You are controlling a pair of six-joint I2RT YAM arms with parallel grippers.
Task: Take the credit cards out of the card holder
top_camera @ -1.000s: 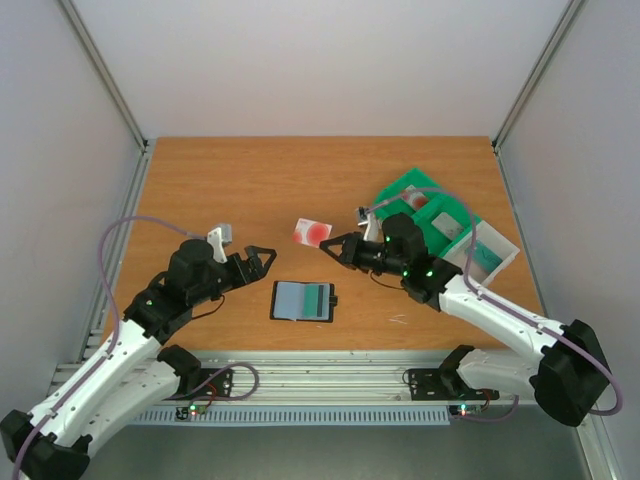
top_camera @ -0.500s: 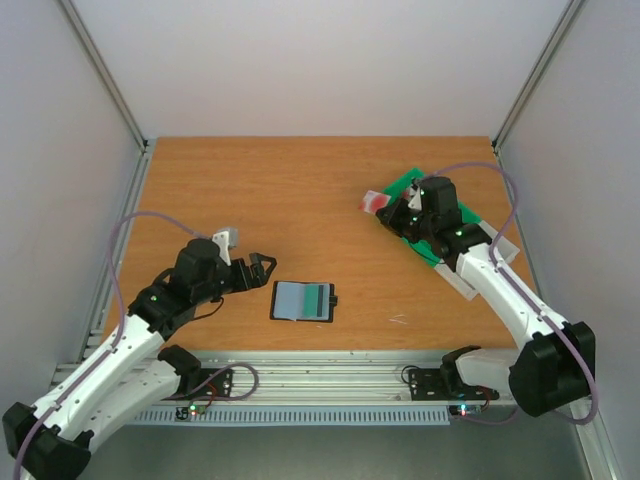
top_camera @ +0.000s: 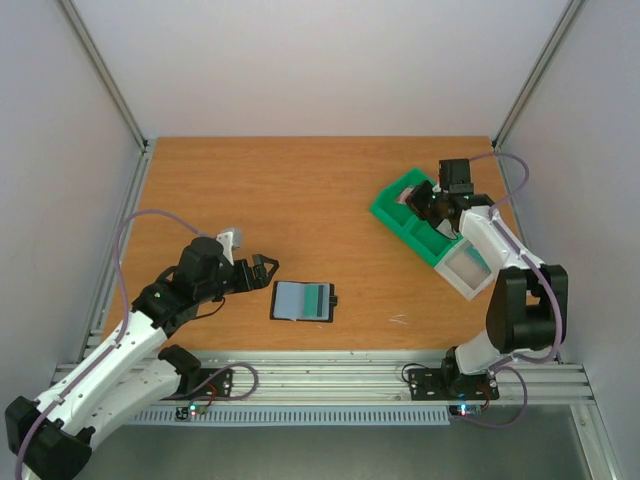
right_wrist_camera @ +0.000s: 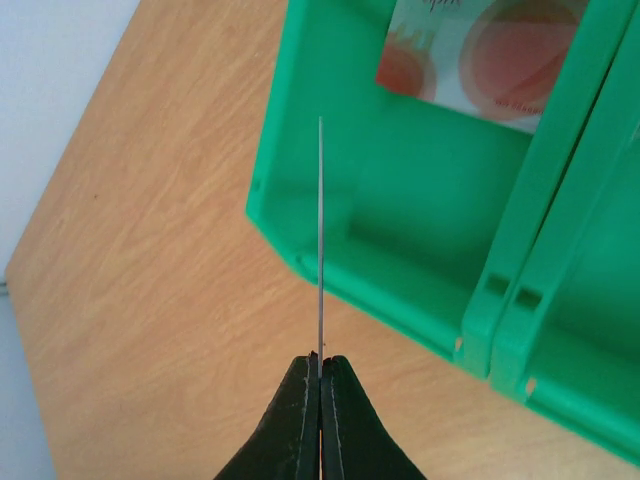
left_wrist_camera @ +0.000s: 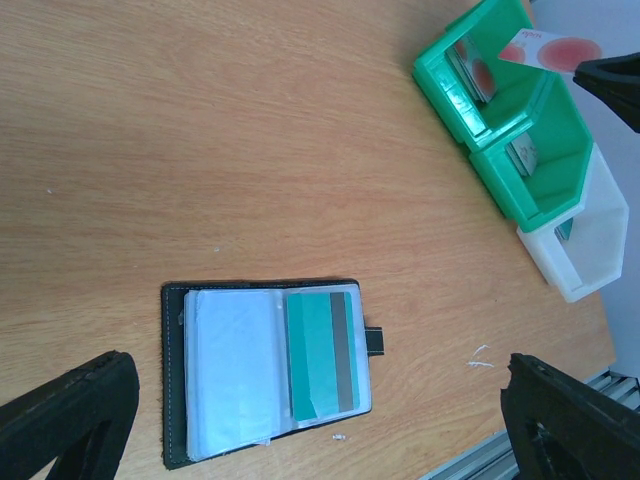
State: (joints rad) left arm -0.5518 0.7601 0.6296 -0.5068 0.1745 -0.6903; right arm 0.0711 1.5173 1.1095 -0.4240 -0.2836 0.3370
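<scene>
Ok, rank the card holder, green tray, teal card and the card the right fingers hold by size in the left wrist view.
1. card holder and green tray: look alike, holder nearer, so unranked.
2. teal card.
3. held card, seen slanted.

Smooth plastic card [left_wrist_camera: 540, 48] (matt wood-grain table [left_wrist_camera: 250, 150]).

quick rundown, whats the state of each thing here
holder, open, lying flat
teal card, in a holder slot
pale card, gripped edge-on above the tray
second pale card, inside the tray
left hand, open, empty
right hand, shut on pale card
</scene>
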